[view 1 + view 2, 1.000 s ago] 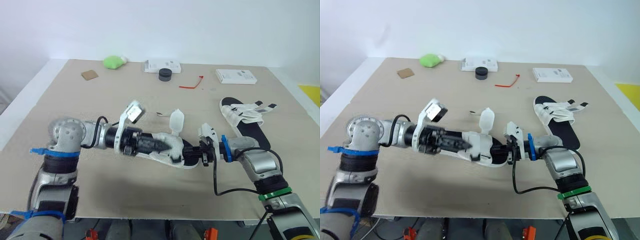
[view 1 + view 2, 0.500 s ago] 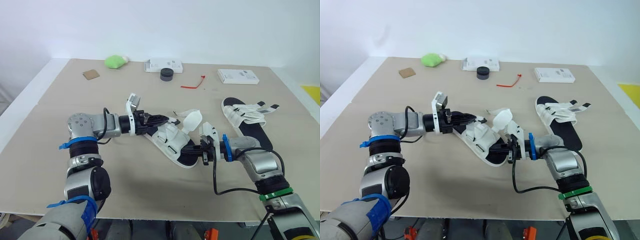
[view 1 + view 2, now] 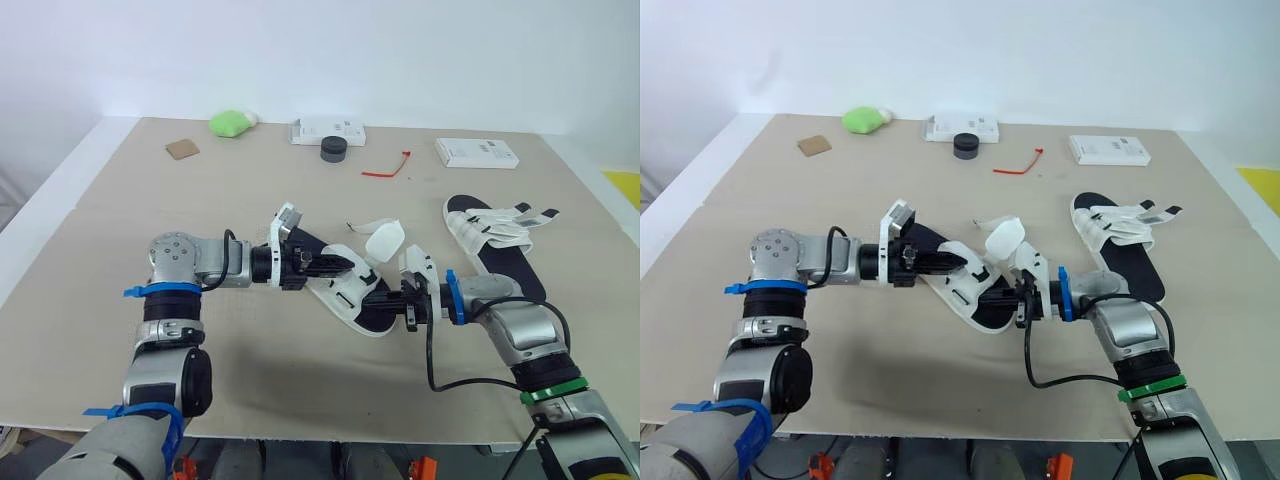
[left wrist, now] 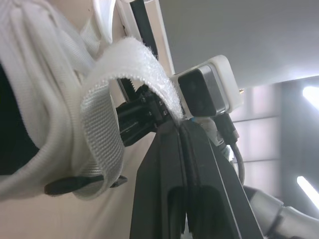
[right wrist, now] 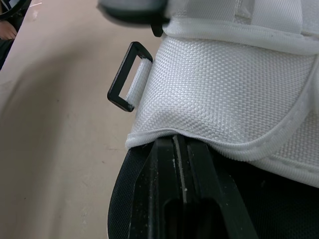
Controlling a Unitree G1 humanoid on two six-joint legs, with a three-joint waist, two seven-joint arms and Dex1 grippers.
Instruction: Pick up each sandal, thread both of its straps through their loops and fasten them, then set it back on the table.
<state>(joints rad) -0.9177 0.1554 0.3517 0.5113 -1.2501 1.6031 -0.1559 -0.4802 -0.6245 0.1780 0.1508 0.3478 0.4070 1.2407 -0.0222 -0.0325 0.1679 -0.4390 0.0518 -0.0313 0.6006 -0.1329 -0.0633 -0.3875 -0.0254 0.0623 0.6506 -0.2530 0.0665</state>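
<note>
— What do the head views show?
— A black-soled sandal with white woven straps (image 3: 347, 291) sits in the middle of the beige worktop (image 3: 150, 200), held between the two hands. The left hand (image 3: 338, 264) comes in from the left at the straps. The right hand (image 3: 388, 299) meets the sandal's near right end. A second black-soled, white-strapped sandal (image 3: 495, 243) lies flat on the worktop to the right, well apart from both hands.
— And the left wrist view?
— The left hand (image 4: 178, 128) has its two black fingers pressed together on the end of a white fuzzy strap (image 4: 132, 62), which arcs up from the sandal.
— The right wrist view?
— The right hand (image 5: 178, 143) is closed too. It clamps the sandal's edge where the white woven upper (image 5: 224, 84) meets the black sole (image 5: 132, 199). A black rectangular loop (image 5: 124, 77) sticks out of the webbing just beside the fingers, and the worktop shows through its opening.
</note>
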